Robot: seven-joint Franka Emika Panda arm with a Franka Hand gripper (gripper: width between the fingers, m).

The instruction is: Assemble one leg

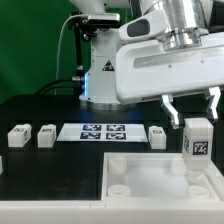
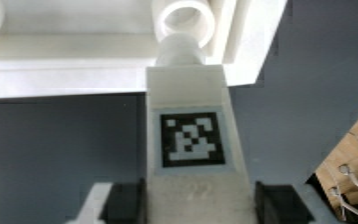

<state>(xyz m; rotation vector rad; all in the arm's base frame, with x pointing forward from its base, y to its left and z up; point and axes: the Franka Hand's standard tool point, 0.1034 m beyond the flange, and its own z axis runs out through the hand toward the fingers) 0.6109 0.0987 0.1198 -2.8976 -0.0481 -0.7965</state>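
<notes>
1. The small white plastic upright leg (image 1: 197, 142) has a black-and-white square tag on two of its faces. Each is a pattern, with no letters I can read. The thin flat white marker board (image 1: 98, 131) carries several tags of the same kind.
2. The leg is held upright just above the large flat white piece with round corner sockets (image 1: 140, 165), near that piece's edge at the exterior view's right. In the wrist view its far end is near a round socket (image 2: 185, 18).
3. My gripper (image 1: 191, 115) straddles the leg's top, with a dark finger pad (image 2: 115, 203) on either side. The pads hold the leg.
4. The first spare white block (image 1: 17, 135) and the second spare white block (image 1: 45, 135) sit at the exterior view's left of the marker board. The third spare white block (image 1: 157, 135) sits between the board and the leg, apart from both.
5. Everything rests on a black table (image 1: 40, 170), which is open and bare in front of the spare blocks. A green backdrop (image 1: 30, 35) stands behind.
</notes>
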